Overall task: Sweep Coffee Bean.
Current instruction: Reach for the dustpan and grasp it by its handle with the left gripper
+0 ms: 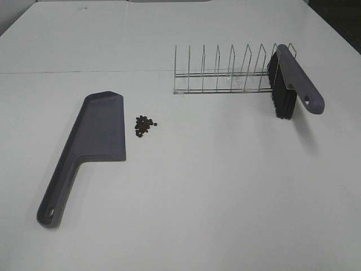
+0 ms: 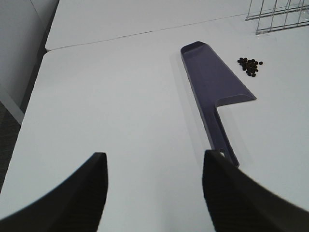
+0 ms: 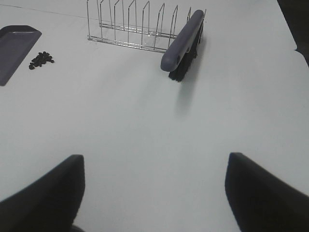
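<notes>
A small cluster of dark coffee beans [image 1: 145, 125] lies on the white table, just right of the grey dustpan [image 1: 93, 141], whose handle points toward the front left. The beans [image 2: 250, 66] and dustpan [image 2: 215, 92] also show in the left wrist view, ahead of my open left gripper [image 2: 154, 188], which is empty. A grey brush with black bristles [image 1: 287, 84] leans in the right end of a wire rack [image 1: 225, 70]. My right gripper [image 3: 154, 193] is open and empty, well short of the brush [image 3: 183, 46]. Neither gripper appears in the exterior high view.
The wire rack [image 3: 133, 26] stands behind the beans [image 3: 41, 60] toward the back. A seam between two tabletops [image 1: 84, 71] runs across behind the dustpan. The table's left edge [image 2: 29, 101] drops off to the floor.
</notes>
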Action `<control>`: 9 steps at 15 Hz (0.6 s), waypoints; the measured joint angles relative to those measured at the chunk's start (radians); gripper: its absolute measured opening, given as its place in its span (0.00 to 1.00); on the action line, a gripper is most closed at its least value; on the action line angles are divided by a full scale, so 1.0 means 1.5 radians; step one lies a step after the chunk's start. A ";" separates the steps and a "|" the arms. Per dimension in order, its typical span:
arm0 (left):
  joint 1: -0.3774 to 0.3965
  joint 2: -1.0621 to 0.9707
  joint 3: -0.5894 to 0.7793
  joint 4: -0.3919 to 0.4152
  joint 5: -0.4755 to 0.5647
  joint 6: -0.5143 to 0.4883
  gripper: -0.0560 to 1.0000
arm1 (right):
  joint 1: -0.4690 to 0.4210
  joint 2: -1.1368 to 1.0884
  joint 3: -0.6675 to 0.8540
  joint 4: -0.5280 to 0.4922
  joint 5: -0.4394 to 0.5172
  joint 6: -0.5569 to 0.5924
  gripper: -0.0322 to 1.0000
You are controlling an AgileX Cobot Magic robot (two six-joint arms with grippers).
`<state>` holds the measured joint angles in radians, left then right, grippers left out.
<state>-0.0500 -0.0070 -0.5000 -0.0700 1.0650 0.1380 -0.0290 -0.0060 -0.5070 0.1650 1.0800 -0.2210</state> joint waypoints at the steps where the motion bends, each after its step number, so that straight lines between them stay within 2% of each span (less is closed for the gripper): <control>1: 0.000 0.000 0.000 0.000 0.000 0.000 0.57 | 0.000 0.000 0.000 0.000 0.000 0.000 0.68; 9: 0.000 0.000 0.000 0.000 0.000 0.000 0.57 | 0.000 0.000 0.000 0.000 0.000 0.000 0.68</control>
<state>-0.0500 -0.0070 -0.5000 -0.0700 1.0650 0.1380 -0.0290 -0.0060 -0.5070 0.1650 1.0800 -0.2210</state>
